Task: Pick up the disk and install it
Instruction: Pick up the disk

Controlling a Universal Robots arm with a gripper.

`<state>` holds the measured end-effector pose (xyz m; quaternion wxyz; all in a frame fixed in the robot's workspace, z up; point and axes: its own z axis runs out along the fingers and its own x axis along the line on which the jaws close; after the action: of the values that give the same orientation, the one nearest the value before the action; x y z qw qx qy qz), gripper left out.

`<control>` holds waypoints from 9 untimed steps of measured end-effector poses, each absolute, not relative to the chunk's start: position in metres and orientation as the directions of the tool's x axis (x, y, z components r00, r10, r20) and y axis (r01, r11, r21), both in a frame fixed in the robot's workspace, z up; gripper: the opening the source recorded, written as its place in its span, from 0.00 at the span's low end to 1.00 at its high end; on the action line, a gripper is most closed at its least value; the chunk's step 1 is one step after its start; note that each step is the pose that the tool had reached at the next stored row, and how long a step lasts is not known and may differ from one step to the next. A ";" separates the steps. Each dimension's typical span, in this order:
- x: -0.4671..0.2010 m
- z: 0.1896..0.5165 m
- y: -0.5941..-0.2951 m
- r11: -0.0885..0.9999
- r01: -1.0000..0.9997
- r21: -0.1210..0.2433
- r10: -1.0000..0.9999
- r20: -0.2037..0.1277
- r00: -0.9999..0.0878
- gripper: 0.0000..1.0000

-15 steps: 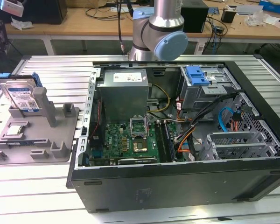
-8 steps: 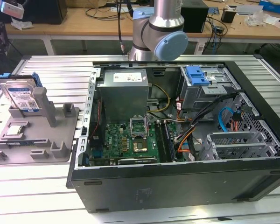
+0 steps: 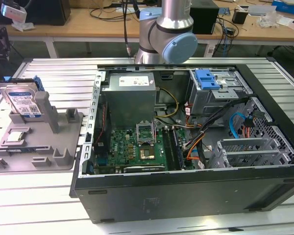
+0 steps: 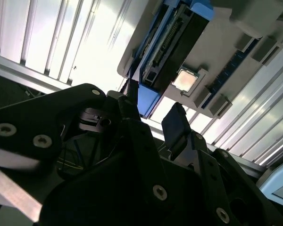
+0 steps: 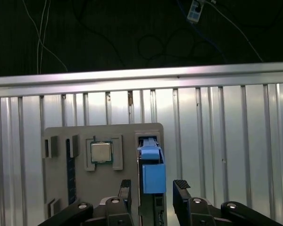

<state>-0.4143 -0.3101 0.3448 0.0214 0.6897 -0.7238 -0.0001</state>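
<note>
Disk [image 3: 23, 100] upright in holder tray [image 3: 44, 139], at exterior view's left of computer case [image 3: 186, 196]; both on surface [image 3: 34, 205].

Electronics lab, opened computer case [image 3: 186, 196], cluttered workbench [image 3: 78, 22], slatted aluminium table [image 3: 34, 200]

Slatted table [image 3: 39, 205]: grey fixture [image 3: 63, 144], computer case [image 3: 186, 196]

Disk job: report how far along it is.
Nothing is done yet: the silver hard drive in its blue plastic bracket stands upright in the grey slotted holder, outside the open computer case. In hand: the tool is open, its fingers either side of the bracket. Grasping and installing remain.
</note>
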 end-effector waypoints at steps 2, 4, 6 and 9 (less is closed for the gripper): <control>-0.414 0.343 -0.310 0.049 -0.998 0.030 -0.998 0.031 -0.048 0.48; -0.414 0.341 -0.311 0.049 -0.998 0.030 -0.998 0.031 -0.048 0.48; -0.414 0.338 -0.311 0.049 -0.998 0.030 -0.998 0.031 -0.048 0.48; -0.414 0.336 -0.311 0.049 -0.998 0.030 -0.998 0.031 -0.048 0.48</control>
<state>-0.4143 -0.3106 0.3361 0.0213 0.6897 -0.7238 -0.0001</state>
